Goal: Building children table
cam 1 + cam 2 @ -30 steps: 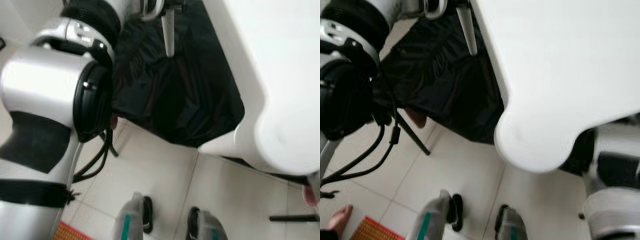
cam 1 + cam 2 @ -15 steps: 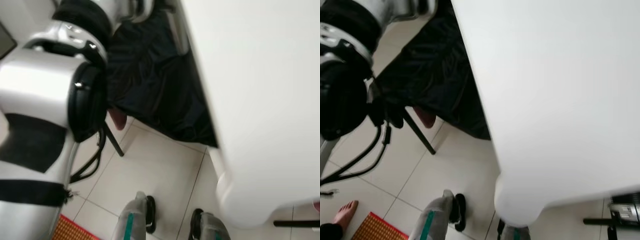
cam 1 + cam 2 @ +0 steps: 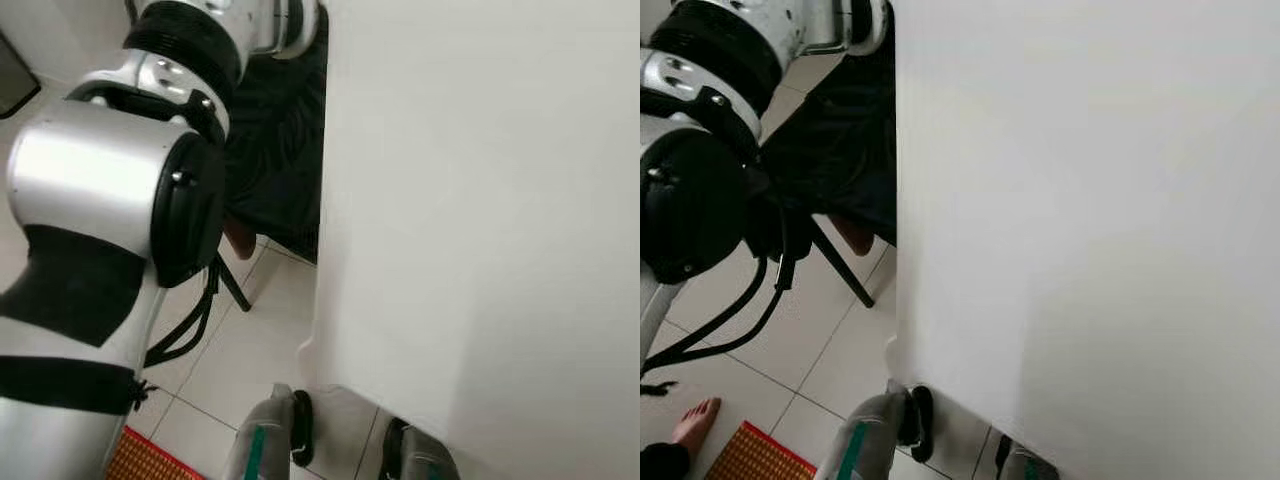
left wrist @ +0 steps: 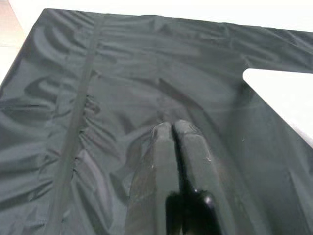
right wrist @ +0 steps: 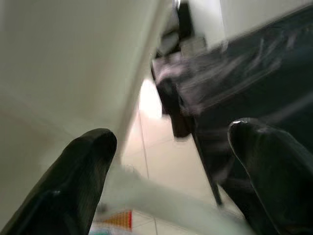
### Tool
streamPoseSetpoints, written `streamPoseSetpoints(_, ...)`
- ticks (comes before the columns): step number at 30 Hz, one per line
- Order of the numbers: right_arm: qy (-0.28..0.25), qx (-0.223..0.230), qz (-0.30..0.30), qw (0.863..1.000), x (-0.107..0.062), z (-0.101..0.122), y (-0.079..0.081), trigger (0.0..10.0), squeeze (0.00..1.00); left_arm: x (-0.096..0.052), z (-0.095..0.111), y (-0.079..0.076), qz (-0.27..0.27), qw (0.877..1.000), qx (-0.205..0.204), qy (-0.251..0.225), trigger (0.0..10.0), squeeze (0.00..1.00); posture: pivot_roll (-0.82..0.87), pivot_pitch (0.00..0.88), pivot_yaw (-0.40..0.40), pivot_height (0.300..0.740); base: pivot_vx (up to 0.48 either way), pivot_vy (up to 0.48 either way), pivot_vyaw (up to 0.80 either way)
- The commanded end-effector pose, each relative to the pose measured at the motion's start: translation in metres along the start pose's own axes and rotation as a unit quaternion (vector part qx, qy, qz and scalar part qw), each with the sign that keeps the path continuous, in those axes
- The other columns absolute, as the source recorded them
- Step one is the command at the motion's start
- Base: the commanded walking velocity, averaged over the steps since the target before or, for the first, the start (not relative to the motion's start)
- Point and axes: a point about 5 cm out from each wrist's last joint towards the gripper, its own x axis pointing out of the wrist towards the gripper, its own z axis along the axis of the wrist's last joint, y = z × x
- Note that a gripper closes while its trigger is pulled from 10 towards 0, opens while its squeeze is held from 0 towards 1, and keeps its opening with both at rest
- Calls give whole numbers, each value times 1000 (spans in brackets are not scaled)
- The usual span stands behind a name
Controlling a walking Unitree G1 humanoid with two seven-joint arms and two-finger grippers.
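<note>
white tabletop (image 3: 480,220) blocks most floor (image 3: 250,350)

One large white tabletop (image 3: 480,230) takes up the whole 3 o'clock side of the head views. One black sheet (image 4: 98,98) lies spread behind it, toward 12 o'clock. Two robot feet (image 3: 290,430) stand on the tiled floor (image 3: 830,340) at 6 o'clock. One person's bare foot (image 3: 695,425) and one orange mat (image 3: 750,455) sit at 7 o'clock. One left gripper (image 4: 173,132) and one right gripper (image 5: 171,161) appear in the wrist views.
</note>
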Motion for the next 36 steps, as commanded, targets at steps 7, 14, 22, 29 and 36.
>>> streamPoseSetpoints(7,-134,-4,18,991,33,41,13,10000,0,2,0,-16,-72,996,45,21,10000,0,98,140,94,740,0,0,0)
streamPoseSetpoints(14,-278,-10,-53,959,60,89,-13,10000,0,5,-16,-17,-101,990,78,66,10000,0,119,126,87,740,0,0,0)
streamPoseSetpoints(22,-359,16,-82,929,75,111,-25,10000,0,3,-31,8,-52,982,160,84,10000,0,128,110,86,740,0,0,0)
streamPoseSetpoints(29,-424,50,-96,899,85,136,-34,10000,0,-14,-60,59,39,968,206,140,10000,0,140,94,100,740,0,0,0)
streamPoseSetpoints(36,-442,50,-107,889,87,140,-36,10000,0,-21,-78,74,43,961,207,181,10000,0,145,84,108,740,0,0,0)
